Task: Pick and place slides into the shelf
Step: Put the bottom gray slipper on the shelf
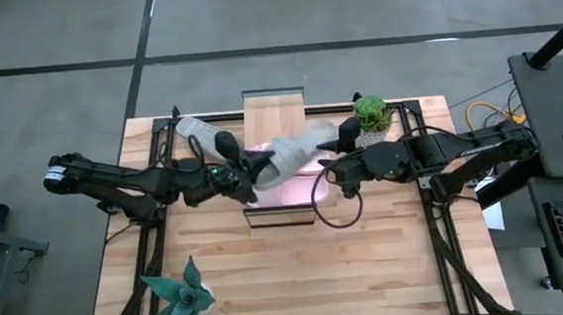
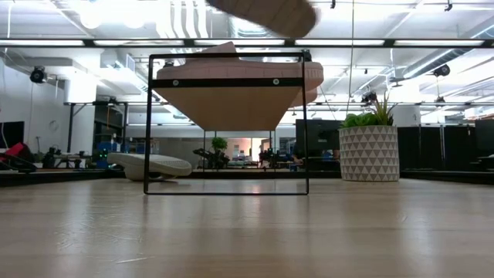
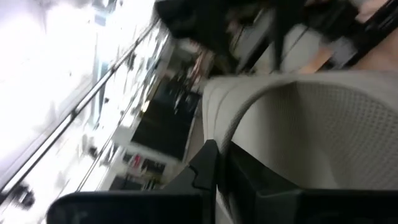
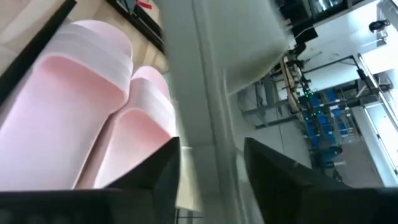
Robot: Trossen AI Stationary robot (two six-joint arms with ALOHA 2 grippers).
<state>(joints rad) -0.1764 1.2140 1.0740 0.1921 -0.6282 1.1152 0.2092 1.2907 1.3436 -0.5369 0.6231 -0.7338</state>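
Observation:
One grey slide (image 1: 298,144) is up in the air over the shelf (image 1: 273,108), and its sole shows at the top of the low view (image 2: 266,11). My left gripper (image 1: 255,169) is shut on its left end and my right gripper (image 1: 326,167) is open around its right end. The two pale pink slides (image 4: 81,124) lie side by side on the shelf's wood top (image 2: 231,73). The second grey slide (image 1: 194,129) rests sole-down on the table left of the shelf (image 2: 150,164). My left gripper holds the grey slide at the arch of its strap (image 3: 261,106), coming level from the table's left, with a dark finger (image 3: 208,171) close under the strap. The slide is lifted clear above the shelf. My right gripper has the grey slide's sole edge (image 4: 205,130) between its two open fingers (image 4: 165,171), coming level from the table's right. The slide stands on edge in the hold, clear of the pink slides below it.
A potted plant in a patterned pot (image 1: 371,114) stands at the shelf's far right, close to my right arm (image 2: 369,152). A teal paper plant (image 1: 180,302) sits at the table's near left corner. A black cable loop (image 1: 337,208) hangs from my right arm.

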